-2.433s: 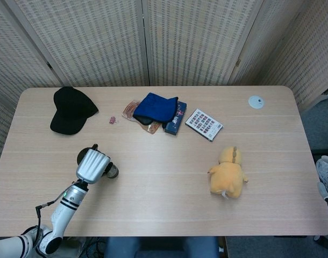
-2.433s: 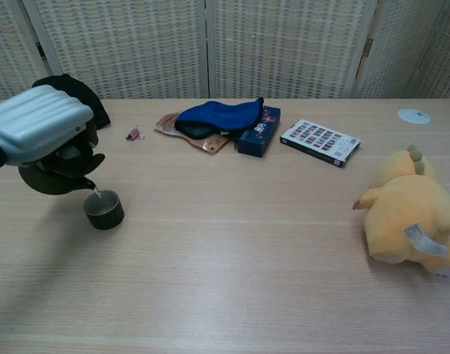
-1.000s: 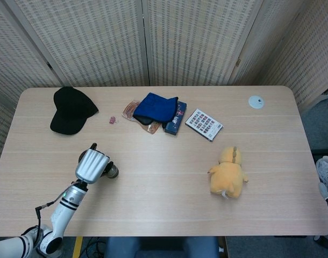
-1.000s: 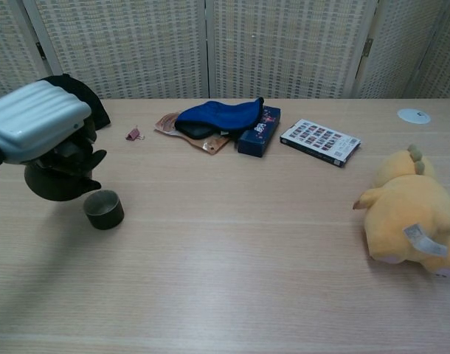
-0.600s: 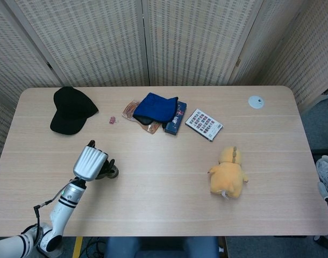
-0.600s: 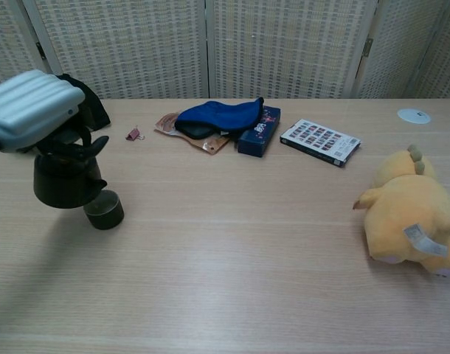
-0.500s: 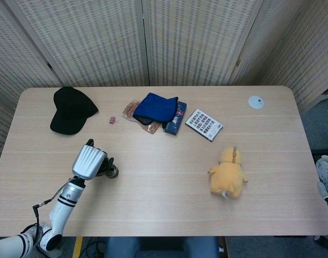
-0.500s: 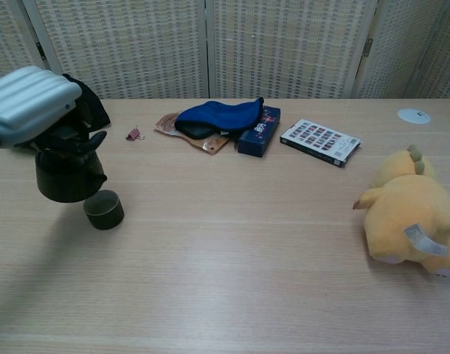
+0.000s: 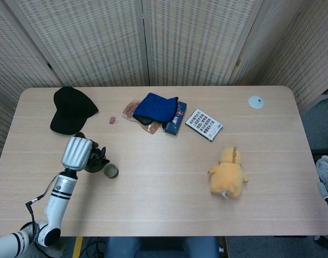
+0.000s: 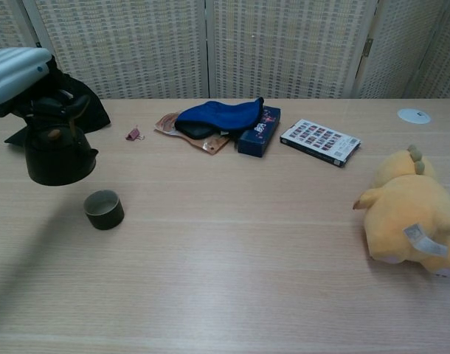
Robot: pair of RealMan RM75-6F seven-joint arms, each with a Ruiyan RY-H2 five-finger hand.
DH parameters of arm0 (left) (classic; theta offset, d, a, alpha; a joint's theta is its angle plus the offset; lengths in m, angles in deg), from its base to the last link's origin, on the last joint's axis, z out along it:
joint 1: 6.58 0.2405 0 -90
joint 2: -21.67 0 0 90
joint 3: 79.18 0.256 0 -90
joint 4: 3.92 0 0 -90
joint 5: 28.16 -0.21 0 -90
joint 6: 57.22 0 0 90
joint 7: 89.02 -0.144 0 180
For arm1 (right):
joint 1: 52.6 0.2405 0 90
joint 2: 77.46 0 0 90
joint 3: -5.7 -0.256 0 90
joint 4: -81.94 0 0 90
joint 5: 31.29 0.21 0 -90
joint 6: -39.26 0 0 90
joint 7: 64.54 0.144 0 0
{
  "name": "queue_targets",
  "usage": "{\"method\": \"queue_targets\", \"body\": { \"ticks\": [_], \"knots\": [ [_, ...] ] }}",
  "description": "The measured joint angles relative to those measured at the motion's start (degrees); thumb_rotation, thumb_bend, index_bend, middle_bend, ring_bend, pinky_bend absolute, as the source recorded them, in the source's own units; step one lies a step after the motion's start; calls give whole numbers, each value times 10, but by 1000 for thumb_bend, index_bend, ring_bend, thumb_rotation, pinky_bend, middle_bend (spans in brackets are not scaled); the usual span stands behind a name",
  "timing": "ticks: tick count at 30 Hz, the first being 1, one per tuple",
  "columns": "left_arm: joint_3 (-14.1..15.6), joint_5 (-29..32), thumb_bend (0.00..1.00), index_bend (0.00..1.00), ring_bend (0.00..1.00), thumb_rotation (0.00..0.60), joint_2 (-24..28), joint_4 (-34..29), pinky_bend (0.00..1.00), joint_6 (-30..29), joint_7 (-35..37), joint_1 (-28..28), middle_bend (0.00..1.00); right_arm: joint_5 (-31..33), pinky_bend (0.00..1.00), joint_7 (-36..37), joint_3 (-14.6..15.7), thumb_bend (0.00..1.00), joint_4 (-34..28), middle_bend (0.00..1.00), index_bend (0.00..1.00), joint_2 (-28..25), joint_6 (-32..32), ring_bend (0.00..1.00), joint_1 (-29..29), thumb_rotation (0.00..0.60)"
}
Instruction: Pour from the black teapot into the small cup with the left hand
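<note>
My left hand [image 9: 77, 152] [image 10: 15, 72] holds the black teapot [image 10: 55, 154] [image 9: 95, 161] by its handle, upright and lifted above the table. The teapot hangs up and to the left of the small dark cup [image 10: 103, 209] [image 9: 111, 171], which stands alone on the table. In the head view most of the teapot shows to the right of the hand's silver back. My right hand is in neither view.
A black cap [image 9: 71, 110] lies at the back left. A pink clip [image 9: 112, 121], a blue cloth [image 9: 156, 107] over a box, and a card-covered box [image 9: 204, 124] sit mid-back. A yellow plush [image 9: 227, 172] is on the right, a white disc [image 9: 255, 101] far right.
The teapot was tipped over the cup pouring; since then it has been righted and carried up and to the left, away from the cup. The cup has not moved.
</note>
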Motion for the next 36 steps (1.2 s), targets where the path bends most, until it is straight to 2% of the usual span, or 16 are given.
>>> {"method": "queue_targets", "body": {
  "ticks": [4,8,14,19,21,28,36],
  "knots": [
    [-5,11,467,1000,986,263,3,5,432,6,41,3,1000,0,158,-1,0,301,0,284,249,1,-1,188,1,600],
    [-7,18,466,1000,983,260,3,19,433,14,81,4,1000,1,158,-2,0,302,-1,284,249,1,-2,187,1,600],
    [-4,20,467,1000,976,259,-8,62,432,23,122,5,1000,3,158,-3,0,301,-1,284,250,1,-5,187,2,600],
    [-1,22,466,1000,969,235,-19,97,433,30,145,4,1000,4,158,-3,0,302,0,284,249,2,-6,187,2,600],
    [-1,23,467,1000,967,202,-22,108,433,33,150,3,1000,5,158,-3,0,301,1,284,249,3,-7,188,2,600],
    [1,34,464,1000,955,11,-27,136,432,53,164,0,1000,7,158,0,0,302,5,284,249,6,-11,188,4,600],
    [2,37,371,1000,946,0,-31,161,432,62,175,-1,1000,8,158,1,0,301,7,284,250,7,-14,187,5,600]
  ]
}}
